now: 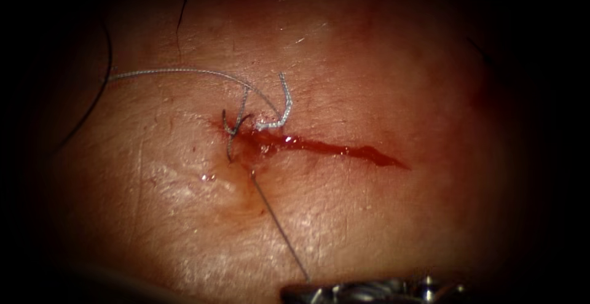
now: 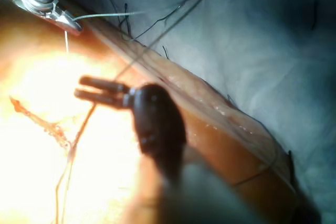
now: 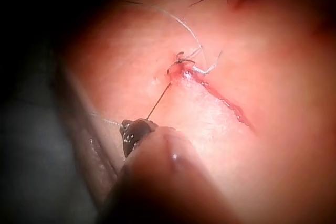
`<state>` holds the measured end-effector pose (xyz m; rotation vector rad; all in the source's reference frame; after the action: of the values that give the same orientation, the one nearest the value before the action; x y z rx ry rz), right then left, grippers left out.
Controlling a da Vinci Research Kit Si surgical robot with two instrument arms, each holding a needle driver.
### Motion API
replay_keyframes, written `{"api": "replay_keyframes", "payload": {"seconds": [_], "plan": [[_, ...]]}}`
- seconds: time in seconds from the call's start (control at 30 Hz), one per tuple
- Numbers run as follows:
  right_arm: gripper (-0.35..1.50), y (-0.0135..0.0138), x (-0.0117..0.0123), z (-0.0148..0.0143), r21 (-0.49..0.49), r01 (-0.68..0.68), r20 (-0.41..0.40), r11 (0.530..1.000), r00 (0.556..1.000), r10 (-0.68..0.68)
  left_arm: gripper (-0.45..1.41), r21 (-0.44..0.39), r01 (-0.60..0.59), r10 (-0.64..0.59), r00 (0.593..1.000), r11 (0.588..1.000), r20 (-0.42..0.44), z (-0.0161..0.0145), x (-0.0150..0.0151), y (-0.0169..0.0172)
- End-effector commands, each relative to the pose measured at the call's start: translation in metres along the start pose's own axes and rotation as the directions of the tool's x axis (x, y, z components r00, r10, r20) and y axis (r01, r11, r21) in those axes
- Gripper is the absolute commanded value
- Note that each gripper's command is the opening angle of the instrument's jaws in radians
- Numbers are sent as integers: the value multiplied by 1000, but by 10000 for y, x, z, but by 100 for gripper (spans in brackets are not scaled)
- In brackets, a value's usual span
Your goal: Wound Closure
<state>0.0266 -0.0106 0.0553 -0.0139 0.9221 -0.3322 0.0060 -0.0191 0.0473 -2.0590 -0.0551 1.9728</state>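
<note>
Right tool (image 3: 137,129) pinching taut thread (image 1: 279,230) at tissue (image 1: 381,83) edge; left tool (image 2: 94,89) spread, empty

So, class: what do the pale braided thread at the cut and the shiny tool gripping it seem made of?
Pale braided thread: probably woven fibre, matt, judging by its ribbed texture. Right tool, shut on that thread: likely polished metal, given its bright glints. Left tool, jaws open, holds nothing.
</note>
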Motion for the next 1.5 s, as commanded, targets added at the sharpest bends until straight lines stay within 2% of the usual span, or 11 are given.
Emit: {"api": "replay_keyframes", "payload": {"seconds": [0.03, 0.23, 0.47, 0.5, 0.57, 0.63, 0.7, 0.77, 0.87, 1.1, 1.5], "plan": [[-35, -15, 26, -1, 12, -3, -19, 1000, 1000, 3, -45, -4, 4, -4, 1000, 1000, 4, -2, -7, 8], [-35, -45, 111, -51, 63, -11, -81, 998, 997, 16, -45, -5, 4, -4, 1000, 1000, 4, -3, -7, 8], [-35, -47, 174, -79, 153, -20, -183, 988, 982, 49, -45, -5, 4, -4, 1000, 1000, 4, -3, -7, 8], [31, -42, 178, -86, 101, -31, -202, 994, 978, 51, -45, -5, 4, -4, 1000, 1000, 4, -3, -7, 8], [123, -31, 172, -98, -9, -63, -236, 998, 970, 59, -45, -5, 4, -4, 1000, 1000, 4, -3, -7, 8], [147, -11, 150, -117, -110, -114, -265, 987, 961, 82, -45, -5, 4, -4, 1000, 1000, 4, -3, -7, 8], [148, 0, 128, -133, -120, -135, -263, 983, 960, 100, -45, -6, 4, -4, 1000, 1000, 3, -3, -8, 7], [147, 21, 69, -155, -144, -174, -257, 974, 957, 133, -45, -7, 3, -3, 1000, 1000, 3, -4, -9, 7], [137, 43, 21, -142, -167, -194, -229, 967, 961, 153, -45, -6, 7, -7, 1000, 1000, 3, -3, -11, 7], [135, 111, -70, -27, -237, -147, -144, 960, 983, 115, -45, -7, 10, -10, 1000, 1000, 8, -1, -14, 9], [133, 117, -64, 100, -241, 130, -26, 962, 990, -140, -45, -7, 10, -10, 1000, 1000, 8, -1, -14, 9]]}}
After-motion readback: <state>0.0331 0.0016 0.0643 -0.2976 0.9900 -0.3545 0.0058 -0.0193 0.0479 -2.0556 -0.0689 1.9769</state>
